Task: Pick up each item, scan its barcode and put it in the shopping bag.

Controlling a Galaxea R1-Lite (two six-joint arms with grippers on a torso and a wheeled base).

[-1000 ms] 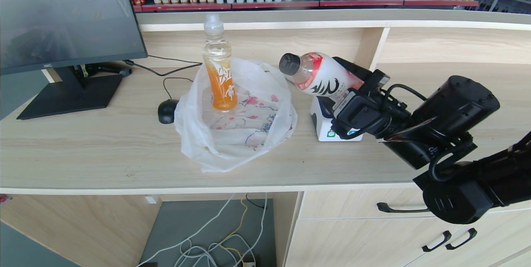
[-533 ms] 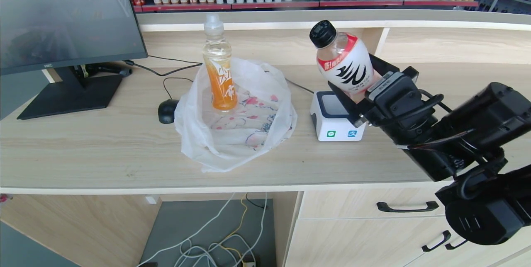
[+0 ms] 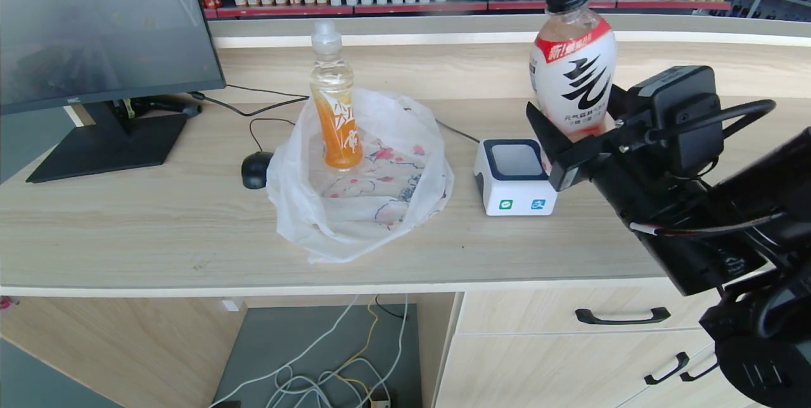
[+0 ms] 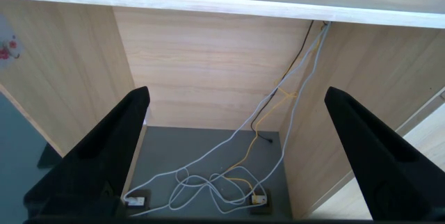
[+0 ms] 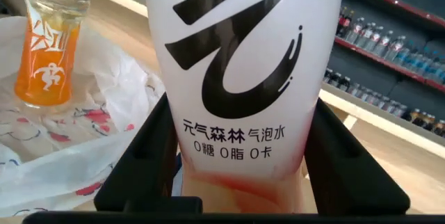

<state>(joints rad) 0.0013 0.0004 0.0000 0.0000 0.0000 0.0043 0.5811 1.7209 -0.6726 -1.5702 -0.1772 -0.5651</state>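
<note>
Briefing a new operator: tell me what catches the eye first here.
The right gripper holds a black-capped white bottle upright above the counter, just right of the white barcode scanner. An orange drink bottle stands in the open white shopping bag at the counter's middle.

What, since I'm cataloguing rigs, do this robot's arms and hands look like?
All matte black. The right arm has bulky rounded housings, a boxy wrist module and looping black cables; the right hand and left hand have flat, wedge-shaped fingers.
</note>
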